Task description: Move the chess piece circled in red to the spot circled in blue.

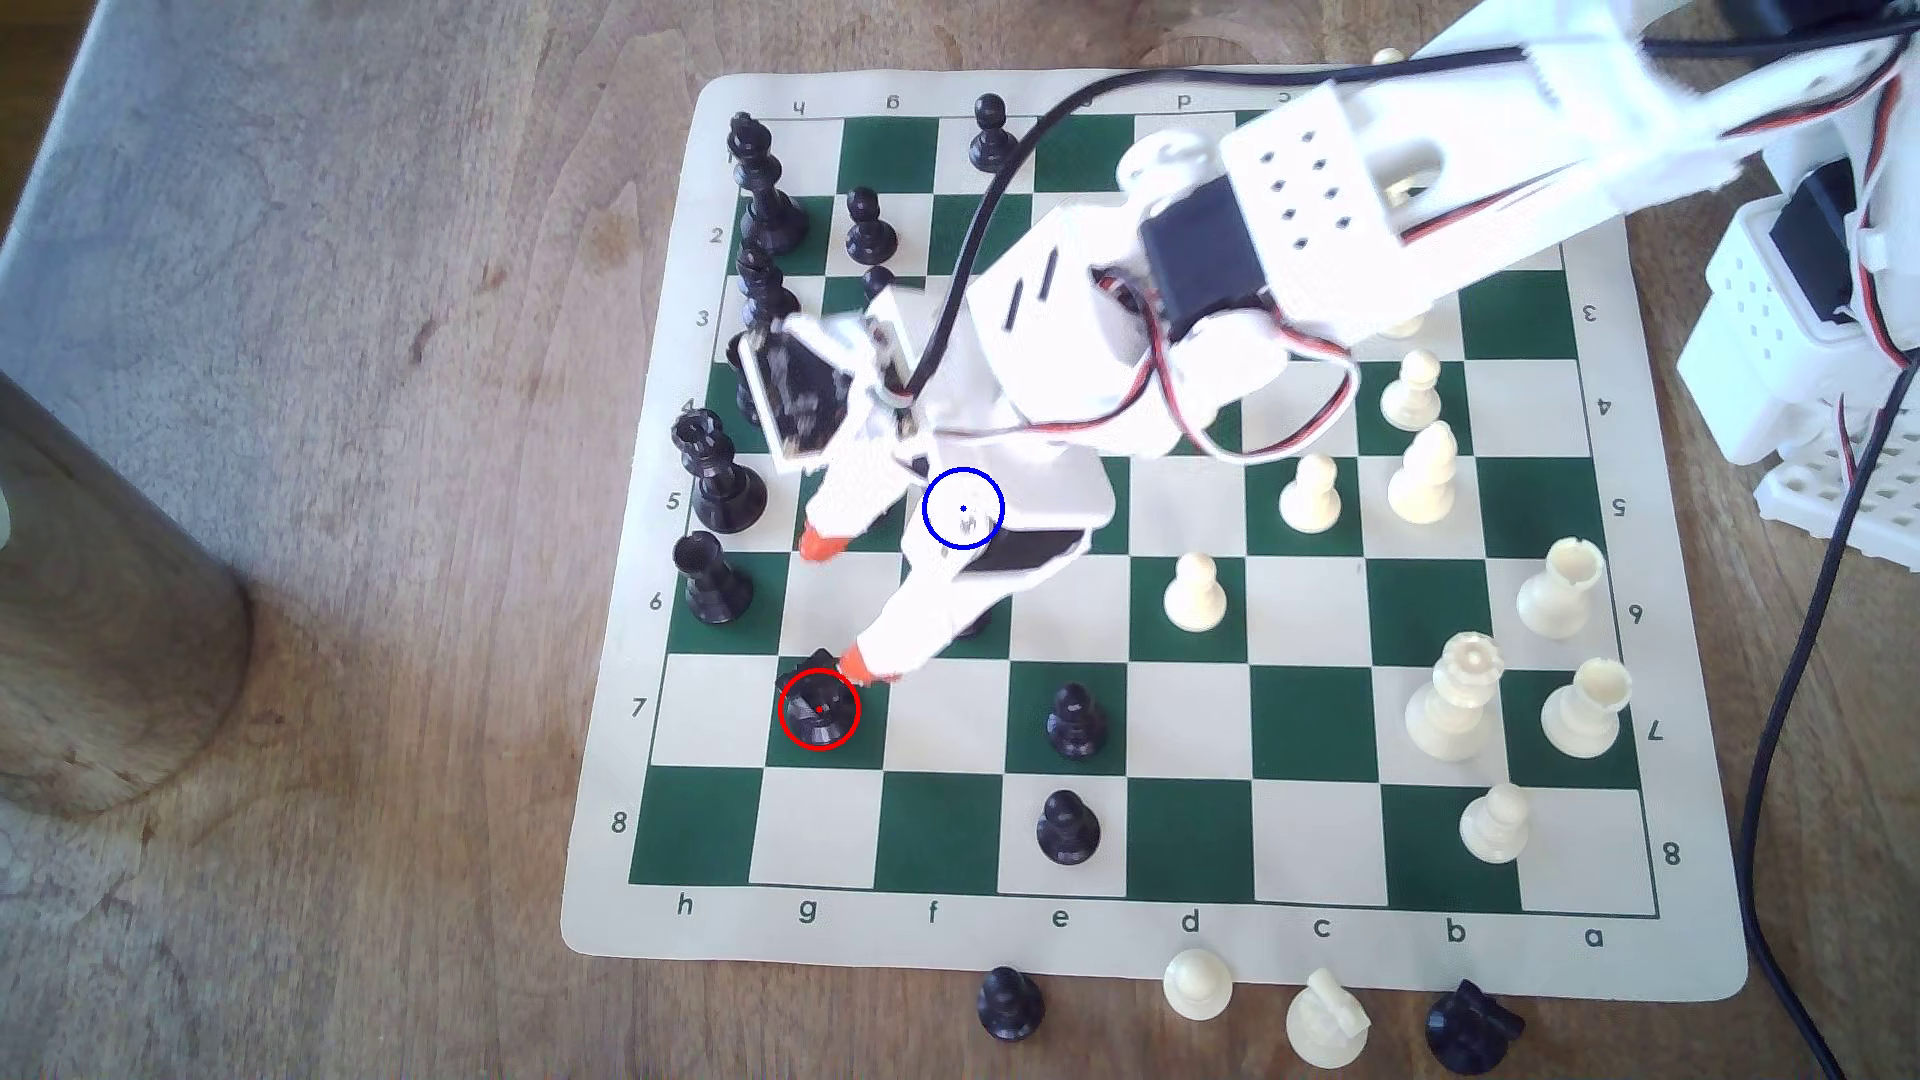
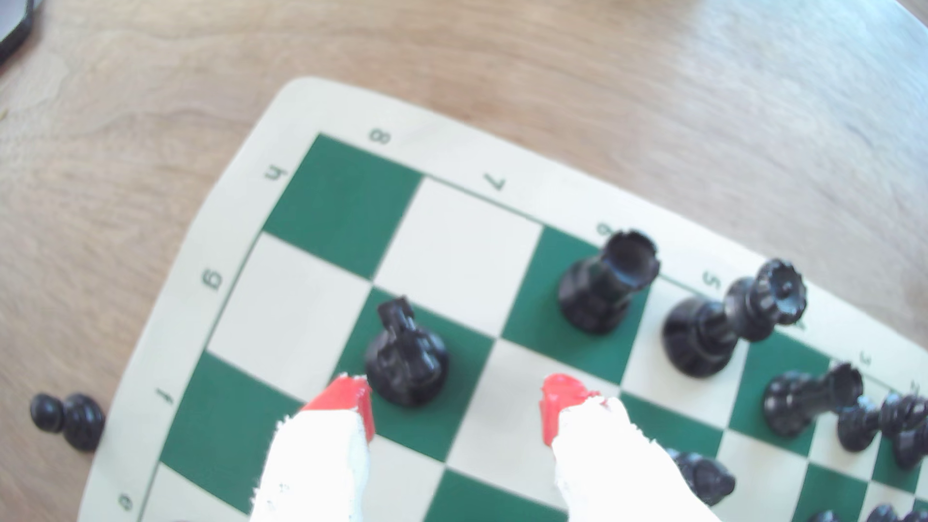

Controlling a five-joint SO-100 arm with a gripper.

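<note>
The chess piece, a black knight (image 1: 819, 706) (image 2: 406, 359), stands upright on a green square ringed in red, near the board's corner at the exterior view's lower left. My gripper (image 1: 844, 604) (image 2: 457, 409) hovers open above the board, its red-tipped white fingers spread wide. One fingertip (image 1: 862, 663) (image 2: 351, 396) sits right beside the knight, almost touching it; the other fingertip (image 1: 821, 545) (image 2: 560, 401) is about one square away. Nothing is between the fingers. The spot (image 1: 963, 508) is marked by a blue circle, and my gripper body covers that square in the exterior view.
A black rook (image 1: 712, 582) (image 2: 605, 281) and a black queen (image 1: 717, 473) (image 2: 728, 316) stand close by along the board's edge. Black pawns (image 1: 1075, 717) stand to the exterior view's right of the knight. White pieces (image 1: 1195, 592) fill the far side. Captured pieces (image 1: 1195, 981) lie off the mat.
</note>
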